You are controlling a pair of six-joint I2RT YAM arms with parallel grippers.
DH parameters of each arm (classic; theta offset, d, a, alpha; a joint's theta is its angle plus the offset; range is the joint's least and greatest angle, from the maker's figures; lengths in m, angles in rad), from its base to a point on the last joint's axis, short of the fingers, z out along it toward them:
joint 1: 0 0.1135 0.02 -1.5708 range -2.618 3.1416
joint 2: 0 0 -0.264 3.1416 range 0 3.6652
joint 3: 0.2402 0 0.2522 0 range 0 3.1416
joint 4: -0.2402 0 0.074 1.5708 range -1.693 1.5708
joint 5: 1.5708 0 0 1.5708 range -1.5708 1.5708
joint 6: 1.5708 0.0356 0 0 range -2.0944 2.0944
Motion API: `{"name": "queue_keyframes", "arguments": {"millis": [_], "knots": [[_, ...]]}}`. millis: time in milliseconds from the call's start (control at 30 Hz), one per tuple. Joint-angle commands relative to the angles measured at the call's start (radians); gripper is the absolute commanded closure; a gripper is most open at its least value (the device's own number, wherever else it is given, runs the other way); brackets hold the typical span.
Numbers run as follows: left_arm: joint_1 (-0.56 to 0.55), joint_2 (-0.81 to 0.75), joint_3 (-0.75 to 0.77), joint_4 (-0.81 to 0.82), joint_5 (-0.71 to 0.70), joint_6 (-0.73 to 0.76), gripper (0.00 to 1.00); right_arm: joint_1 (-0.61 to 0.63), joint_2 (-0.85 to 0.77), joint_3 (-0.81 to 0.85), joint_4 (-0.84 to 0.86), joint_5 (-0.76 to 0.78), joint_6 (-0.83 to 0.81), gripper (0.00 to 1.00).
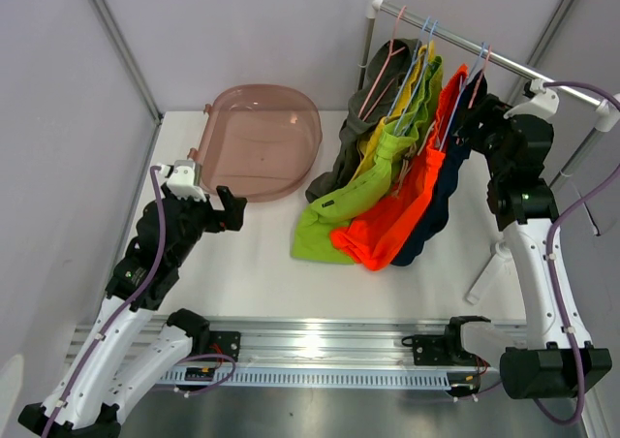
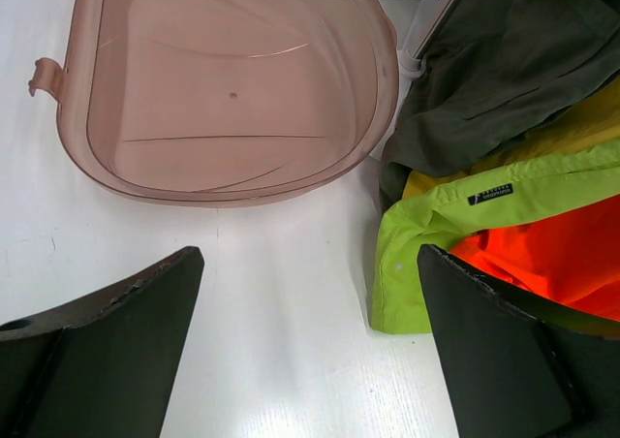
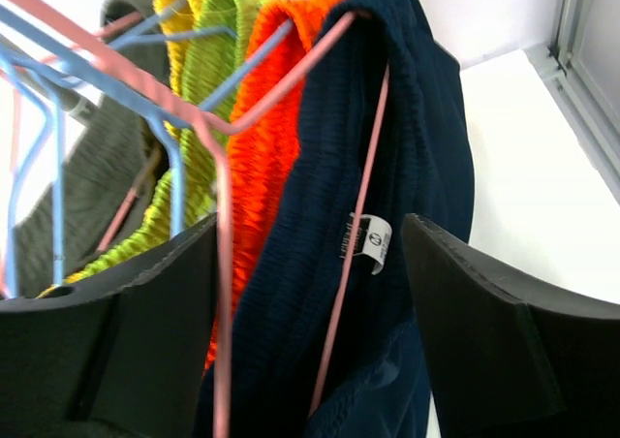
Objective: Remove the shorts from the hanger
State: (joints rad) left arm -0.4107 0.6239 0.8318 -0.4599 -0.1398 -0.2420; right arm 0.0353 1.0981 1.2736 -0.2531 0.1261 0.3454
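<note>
Five pairs of shorts hang on hangers from a metal rail [image 1: 504,62]: olive-grey [image 1: 354,133], yellow [image 1: 380,138], lime green [image 1: 349,205], orange [image 1: 407,205] and navy blue [image 1: 441,201]. Their lower ends rest on the table. My right gripper [image 1: 477,118] is open, its jaws either side of the navy shorts [image 3: 387,167] and their pink hanger [image 3: 354,234], not closed on them. My left gripper [image 1: 232,210] is open and empty well above the table, left of the lime green shorts [image 2: 436,234].
A pink translucent tub [image 1: 262,140] stands at the back left of the white table [image 1: 252,264]; it also shows in the left wrist view [image 2: 232,79]. The rack's white stand [image 1: 489,268] is at the right. A metal rail [image 1: 310,346] runs along the front edge.
</note>
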Motion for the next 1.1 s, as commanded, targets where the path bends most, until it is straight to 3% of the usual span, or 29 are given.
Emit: {"name": "queue_keyframes", "arguments": {"millis": [0,33,167,333,467,667,767,933,1067], "knots": [[-0.008,0.003,0.004,0.003,-0.018,0.023,0.01,0.002,0.009,-0.008,0.058,0.007,-0.003,0.26],[-0.007,0.003,0.003,0.001,-0.018,0.021,0.01,0.002,0.012,-0.013,0.063,0.007,-0.003,0.27],[-0.007,0.005,0.001,0.001,-0.018,0.021,0.01,0.002,0.014,-0.020,0.072,0.018,0.003,0.56],[-0.008,0.011,0.003,0.001,-0.015,0.021,0.01,0.002,0.014,-0.022,0.077,0.006,0.003,0.70],[-0.008,0.016,0.003,0.001,-0.007,0.027,0.01,0.002,0.016,-0.008,0.075,-0.009,0.001,1.00],[-0.014,0.025,0.022,0.023,0.116,0.041,0.01,0.003,-0.009,0.039,0.057,-0.054,-0.017,1.00],[-0.086,0.060,0.100,0.017,0.131,0.038,0.01,0.018,-0.046,0.078,0.025,-0.051,-0.037,1.00],[-0.338,0.169,0.276,0.069,0.132,0.041,0.01,0.054,-0.151,0.098,-0.011,0.030,-0.054,1.00],[-0.600,0.374,0.406,0.131,0.057,0.095,0.01,0.055,-0.219,0.102,-0.049,0.047,0.004,1.00]]}}
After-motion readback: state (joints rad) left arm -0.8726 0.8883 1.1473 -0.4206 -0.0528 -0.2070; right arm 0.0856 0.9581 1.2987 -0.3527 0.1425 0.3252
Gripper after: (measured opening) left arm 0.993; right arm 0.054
